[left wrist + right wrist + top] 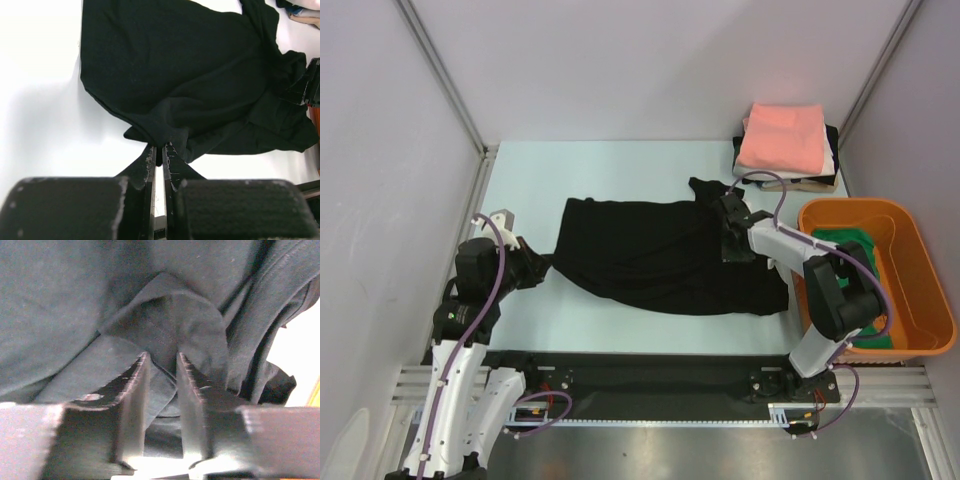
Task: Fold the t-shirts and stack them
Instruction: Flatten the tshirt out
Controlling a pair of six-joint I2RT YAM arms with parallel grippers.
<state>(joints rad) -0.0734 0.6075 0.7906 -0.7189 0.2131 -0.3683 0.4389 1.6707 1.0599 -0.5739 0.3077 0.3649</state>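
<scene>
Black t-shirt [650,255]: soft matte cloth, creased, bunched irregular outline.

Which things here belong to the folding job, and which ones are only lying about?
For the job:
black t-shirt, pinched by left gripper
salmon-pink shirt, folded, far right corner
green shirt inside the orange tub

Only lying about:
orange tub itself
table
</scene>
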